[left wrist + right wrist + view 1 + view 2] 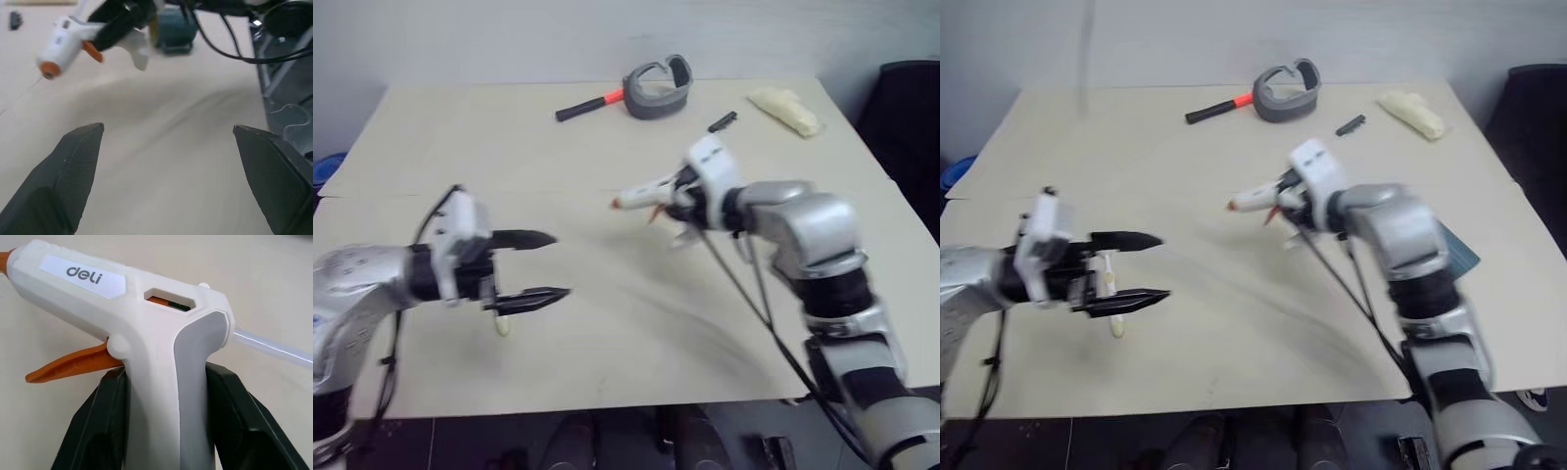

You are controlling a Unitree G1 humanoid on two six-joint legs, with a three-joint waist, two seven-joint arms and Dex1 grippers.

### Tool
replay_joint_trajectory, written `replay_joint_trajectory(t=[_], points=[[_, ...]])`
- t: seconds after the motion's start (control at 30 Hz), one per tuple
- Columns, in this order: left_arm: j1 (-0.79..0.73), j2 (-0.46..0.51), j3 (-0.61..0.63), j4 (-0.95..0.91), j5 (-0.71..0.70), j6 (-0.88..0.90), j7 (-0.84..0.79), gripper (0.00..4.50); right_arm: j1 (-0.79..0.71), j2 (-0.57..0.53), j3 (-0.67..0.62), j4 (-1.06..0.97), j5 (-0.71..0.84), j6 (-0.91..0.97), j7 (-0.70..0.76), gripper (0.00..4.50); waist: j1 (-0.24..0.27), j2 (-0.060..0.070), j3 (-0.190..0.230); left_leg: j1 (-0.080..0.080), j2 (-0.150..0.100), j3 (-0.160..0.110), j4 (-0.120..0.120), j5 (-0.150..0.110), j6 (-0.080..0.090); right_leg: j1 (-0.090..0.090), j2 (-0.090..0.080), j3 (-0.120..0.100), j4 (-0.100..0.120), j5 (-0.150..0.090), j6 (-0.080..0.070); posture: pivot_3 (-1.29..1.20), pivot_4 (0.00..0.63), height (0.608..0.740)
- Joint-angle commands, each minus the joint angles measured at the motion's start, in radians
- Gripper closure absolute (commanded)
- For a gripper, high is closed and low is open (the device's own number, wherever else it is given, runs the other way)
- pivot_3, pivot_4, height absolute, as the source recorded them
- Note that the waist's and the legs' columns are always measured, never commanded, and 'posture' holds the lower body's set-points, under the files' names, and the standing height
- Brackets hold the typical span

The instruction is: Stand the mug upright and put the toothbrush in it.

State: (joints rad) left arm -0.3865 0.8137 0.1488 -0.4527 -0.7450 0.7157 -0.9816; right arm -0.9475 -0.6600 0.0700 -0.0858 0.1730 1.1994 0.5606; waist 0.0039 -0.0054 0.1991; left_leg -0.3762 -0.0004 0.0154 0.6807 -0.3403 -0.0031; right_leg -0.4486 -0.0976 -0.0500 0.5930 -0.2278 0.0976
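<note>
A pale beige table [607, 343] spans most of the scene, its top matte and evenly lit, with soft shadows. A seam line crosses the top from left to right about midway. Behind the far edge stands a plain light grey wall [509, 39]. At far right, beside the table, sits a dark, black chair-like shape [906, 108]. At the left edge, a blue object [325, 168] shows partly. The floor [636, 441] below the near edge is dark.

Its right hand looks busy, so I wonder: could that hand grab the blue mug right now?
Probably not: the right gripper is shut on the white glue gun, leaving no free fingers for the mug nearby.
</note>
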Motion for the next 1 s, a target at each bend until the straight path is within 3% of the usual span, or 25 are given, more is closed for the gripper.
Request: replay_joint_trajectory(t=[0.03, 0.17, 0.4, 0.63, 0.73, 0.97, 1.0], points=[[-0.081, -0.059, -0.081, 0.03, 0.0, -0.012, -0.001, 0.0, 0.028, -0.157, -0.157, 0.007, -0.036, -0.023, -0.024, 2.63, 0.011, 0.0, 0.0, -0.001, 0.0, 0.001, 0.0, 0.0, 0.0, 0.0, 0.0, 0.0, -0.001, 0.0, 0.0, 0.0, 0.15, 0.74], [-0.172, -0.144, -0.175, 0.093, 0.034, -0.043, -0.025, 0.0, 0.178, -0.294, -0.277, 0.017, -0.036, -0.022, -0.013, 2.63, 0.004, 0.0, 0.0, 0.001, 0.001, 0.006, 0.0, 0.0, 0.0, 0.001, 0.0, 0.001, -0.004, 0.001, 0.002, 0.0, 0.15, 0.74], [-0.249, -0.235, -0.261, 0.15, 0.069, -0.086, -0.07, 0.0, 0.464, -0.364, -0.514, 0.038, -0.063, -0.059, -0.068, 2.63, -0.002, 0.001, 0.001, 0.003, -0.001, 0.011, 0.001, 0.002, 0.004, 0.002, 0.0, 0.008, -0.002, 0.003, 0.006, 0.0, 0.15, 0.74], [-0.265, -0.237, -0.267, 0.176, 0.085, -0.098, -0.112, 0.0, 0.744, -0.241, -0.689, -0.052, -0.08, -0.117, -0.156, 2.63, -0.007, 0.001, 0.001, 0.008, -0.002, 0.014, 0.002, 0.002, 0.007, 0.004, 0.0, 0.016, -0.002, 0.004, 0.007, 0.0, 0.15, 0.74], [-0.275, -0.233, -0.267, 0.191, 0.095, -0.105, -0.128, 0.0, 0.764, -0.173, -0.728, -0.092, -0.053, -0.099, -0.177, 2.63, -0.01, 0.001, 0.001, 0.008, -0.001, 0.016, 0.002, 0.003, 0.007, 0.004, 0.003, 0.021, -0.001, 0.004, 0.006, 0.0, 0.15, 0.74], [-0.287, -0.228, -0.265, 0.208, 0.111, -0.113, -0.144, 0.0, 0.804, -0.128, -0.742, -0.049, -0.045, -0.173, -0.204, 2.63, -0.005, 0.001, 0.0, 0.01, -0.003, 0.019, 0.002, 0.003, 0.009, 0.004, 0.002, 0.027, -0.003, 0.006, 0.01, 0.0, 0.15, 0.74], [-0.287, -0.226, -0.265, 0.205, 0.112, -0.113, -0.143, 0.0, 0.809, -0.121, -0.747, -0.046, -0.043, -0.191, -0.208, 2.28, -0.005, 0.001, 0.0, 0.01, -0.003, 0.019, 0.002, 0.003, 0.009, 0.004, 0.002, 0.027, -0.003, 0.006, 0.011, 0.0, 0.15, 0.74]])
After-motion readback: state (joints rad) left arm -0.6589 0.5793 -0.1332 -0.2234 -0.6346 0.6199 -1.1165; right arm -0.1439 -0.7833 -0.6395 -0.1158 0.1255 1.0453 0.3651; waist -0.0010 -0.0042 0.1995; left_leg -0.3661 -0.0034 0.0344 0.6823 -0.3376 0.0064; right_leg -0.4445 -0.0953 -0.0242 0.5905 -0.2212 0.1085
